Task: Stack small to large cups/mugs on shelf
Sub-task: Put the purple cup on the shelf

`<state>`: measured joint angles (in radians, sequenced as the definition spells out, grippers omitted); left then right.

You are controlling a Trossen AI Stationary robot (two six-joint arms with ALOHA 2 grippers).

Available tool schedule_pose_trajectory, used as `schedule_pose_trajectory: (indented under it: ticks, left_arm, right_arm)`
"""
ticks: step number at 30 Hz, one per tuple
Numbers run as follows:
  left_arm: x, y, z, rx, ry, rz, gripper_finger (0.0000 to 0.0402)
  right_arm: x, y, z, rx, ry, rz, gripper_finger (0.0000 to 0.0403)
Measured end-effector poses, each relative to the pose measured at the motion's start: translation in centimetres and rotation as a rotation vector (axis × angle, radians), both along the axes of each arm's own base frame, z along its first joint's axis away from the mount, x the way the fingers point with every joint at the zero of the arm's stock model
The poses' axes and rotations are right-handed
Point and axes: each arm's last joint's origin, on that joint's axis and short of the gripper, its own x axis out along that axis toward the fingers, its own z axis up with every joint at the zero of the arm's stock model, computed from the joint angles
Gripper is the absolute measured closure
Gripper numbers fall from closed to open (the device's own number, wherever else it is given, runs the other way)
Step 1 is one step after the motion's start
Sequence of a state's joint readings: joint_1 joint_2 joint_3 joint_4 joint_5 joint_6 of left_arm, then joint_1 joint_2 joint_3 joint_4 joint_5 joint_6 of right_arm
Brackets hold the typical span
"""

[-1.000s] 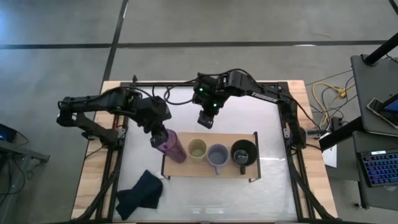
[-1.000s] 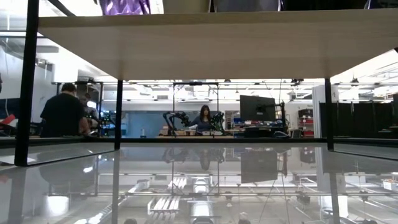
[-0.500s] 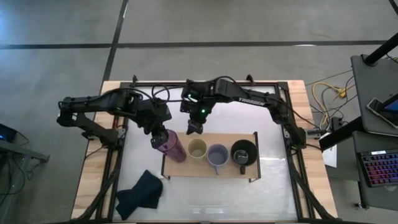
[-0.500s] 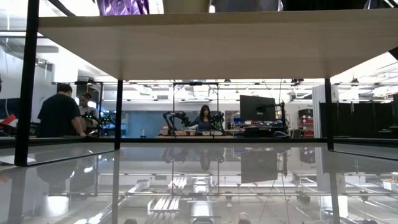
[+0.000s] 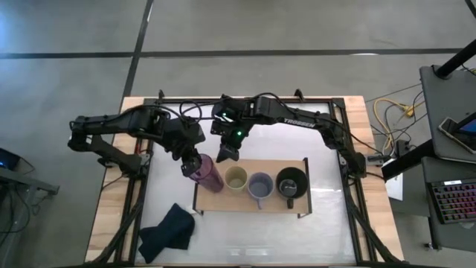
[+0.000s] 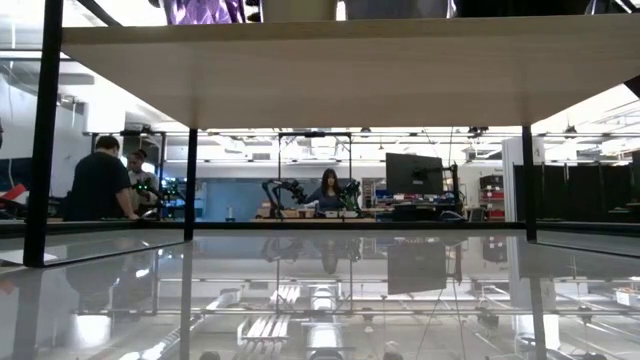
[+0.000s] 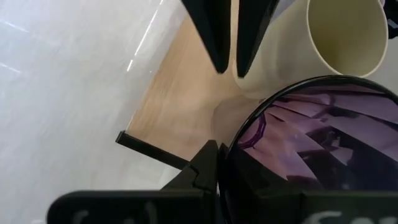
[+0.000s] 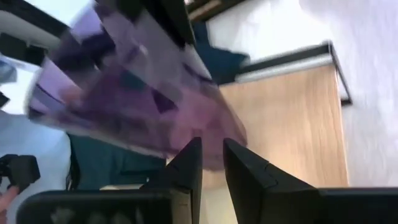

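Left gripper [image 5: 192,161] clamped on tumbler [image 5: 205,175] rim at shelf's [image 5: 277,204] left end, beside yellow cup [image 5: 236,178]. Right gripper [image 5: 227,151], fingers nearly together, hovers at shelf's back edge nr tumbler. Placing step; next prob. release & back off w/o tipping.

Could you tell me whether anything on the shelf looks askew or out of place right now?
Yes: the purple tumbler leans at the shelf's left end, held at its rim by the left gripper, while the yellow cup, lavender mug and black mug stand upright.
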<state>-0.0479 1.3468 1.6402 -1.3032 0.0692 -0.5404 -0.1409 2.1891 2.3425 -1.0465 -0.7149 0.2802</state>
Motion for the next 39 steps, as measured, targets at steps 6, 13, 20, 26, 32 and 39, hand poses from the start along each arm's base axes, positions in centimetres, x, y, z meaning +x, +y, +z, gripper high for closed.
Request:
schedule_pose_trajectory:
  ticks: [6,13,20,26,32,39]
  left_arm:
    - [-0.2,0.0,0.0,-0.001,0.009,0.003,0.0402]
    - [-0.2,0.0,-0.2,-0.014,0.030,0.026,0.0402]
    - [-0.2,0.1,-0.2,0.005,0.023,0.039,0.0402]
    - [-0.2,0.1,-0.2,-0.006,0.023,0.061,0.0402]
    - [-0.2,0.1,-0.1,-0.009,0.021,0.061,0.0402]
    - [-0.2,0.1,-0.1,-0.014,0.020,0.061,0.0379]
  right_arm:
    - [0.5,0.7,0.4,0.016,-0.045,0.001,0.0344]
    - [0.5,1.2,0.3,0.015,-0.041,0.011,0.0344]
    - [0.3,1.2,0.1,0.014,-0.012,0.013,0.0344]
    - [0.1,1.3,-0.1,0.004,0.005,0.022,0.0344]
    - [0.1,1.3,-0.1,0.003,0.004,0.022,0.0344]
    - [0.1,1.3,-0.1,0.002,0.002,0.023,0.0344]
